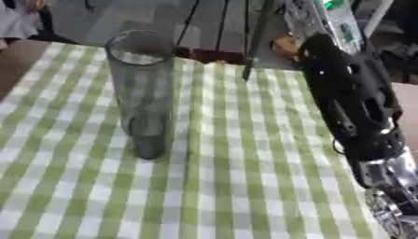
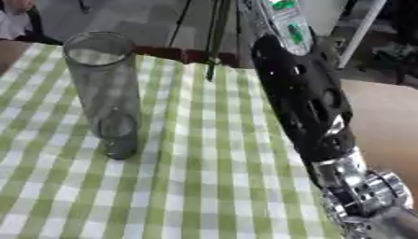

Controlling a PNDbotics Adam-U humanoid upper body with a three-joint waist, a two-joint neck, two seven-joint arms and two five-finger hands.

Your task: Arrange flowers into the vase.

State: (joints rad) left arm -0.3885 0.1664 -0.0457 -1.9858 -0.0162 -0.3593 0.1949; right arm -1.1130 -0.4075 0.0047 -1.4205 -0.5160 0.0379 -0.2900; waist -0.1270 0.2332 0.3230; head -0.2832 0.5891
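A tall clear glass vase (image 1: 143, 93) stands upright on the green-and-white checked cloth (image 1: 245, 154), left of the middle, and I see nothing inside it. A thin dark green stem (image 1: 254, 42) hangs down from the top edge, its tip just above the cloth's far edge, to the right of the vase and apart from it. My right forearm (image 2: 306, 102) rises from the lower right toward the stem's upper part. The right hand (image 2: 274, 16) is only a pale blur at the top edge. No bloom shows on the stem. The left hand is out of view.
Bare brown table (image 2: 384, 116) lies to the right of the cloth. A small orange thing (image 1: 286, 46) sits past the cloth's far edge near my arm. Grey floor and dark stand legs (image 1: 196, 23) lie beyond. A person's sleeve (image 1: 12, 21) shows at the far left corner.
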